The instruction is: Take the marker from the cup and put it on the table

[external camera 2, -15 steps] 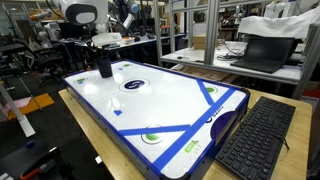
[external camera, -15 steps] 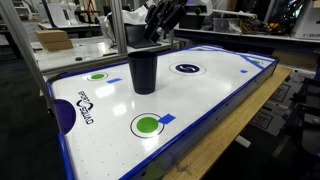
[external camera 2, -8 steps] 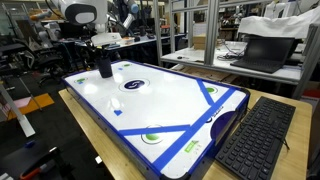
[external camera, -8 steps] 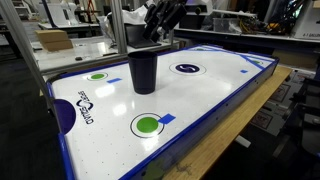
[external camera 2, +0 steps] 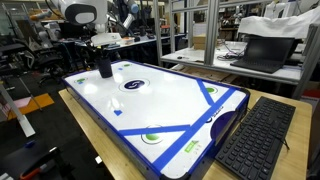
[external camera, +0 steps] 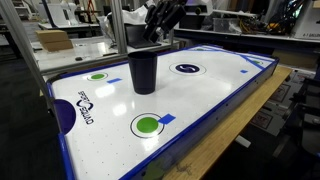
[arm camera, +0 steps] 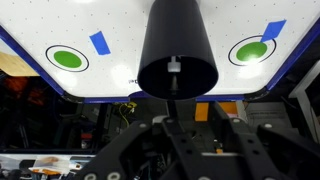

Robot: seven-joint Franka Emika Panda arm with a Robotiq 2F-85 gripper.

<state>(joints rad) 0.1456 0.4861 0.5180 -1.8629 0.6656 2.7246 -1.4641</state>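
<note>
The dark navy cup [external camera: 143, 70] stands upright on the white table [external camera: 205, 100] with a blue rim, near its far end; it also shows in an exterior view [external camera 2: 104, 68]. In the wrist view I look into the cup [arm camera: 178, 50], and a pale marker end [arm camera: 175, 66] shows inside its rim. My gripper [external camera: 153, 33] hangs just above and behind the cup, apart from it, and looks open and empty. Its dark fingers [arm camera: 172, 125] fill the bottom of the wrist view.
Green circles [external camera: 147, 125] and blue marks dot the tabletop. A dark blue semicircle [external camera: 64, 117] lies at the near end. A keyboard [external camera 2: 258, 135] lies on the wooden bench beside the table. Metal frames and cluttered desks stand behind the table.
</note>
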